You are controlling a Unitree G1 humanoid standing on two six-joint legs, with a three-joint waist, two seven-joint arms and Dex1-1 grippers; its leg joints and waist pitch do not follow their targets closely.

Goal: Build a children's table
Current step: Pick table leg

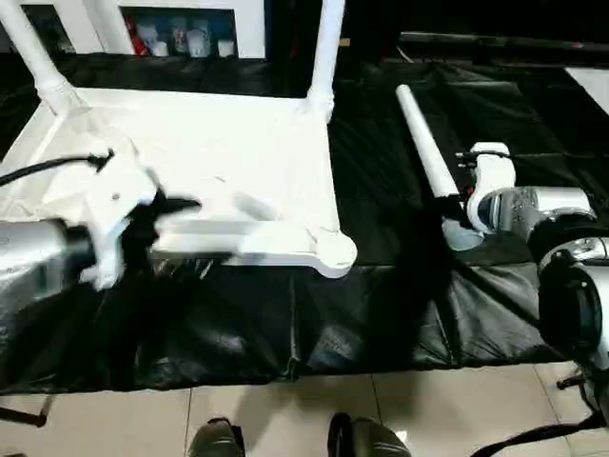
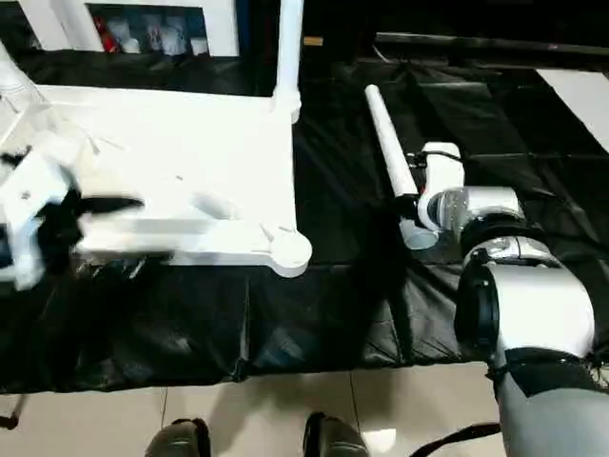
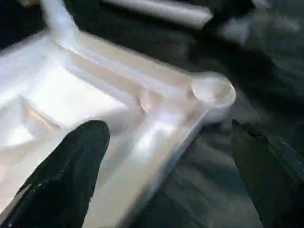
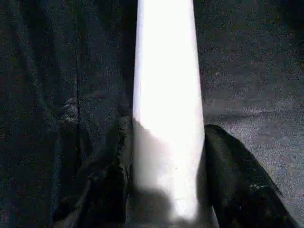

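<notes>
Hovering wide open at the near edge of the upturned tabletop [image 1: 219, 162], the left gripper [image 1: 157, 233] holds nothing; two legs stand socketed at the far corners. Right of it, the right gripper [image 4: 166, 156] straddles a loose leg [image 1: 425, 143] on the black sheet [image 1: 400, 305], pinching near its end; squeeze squarely before lifting. Its wrist view shows fingers [image 4: 237, 175] flanking the tube

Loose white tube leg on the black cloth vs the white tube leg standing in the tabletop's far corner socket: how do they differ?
Pose: the loose white tube leg lies flat on the black cloth; the fitted white tube leg stands upright. State: the loose one is apart from the white plastic tabletop; the fitted one sits in a corner socket. Contact: the right gripper straddles the loose leg; nothing touches the fitted one. Both are plain white tubes.
</notes>
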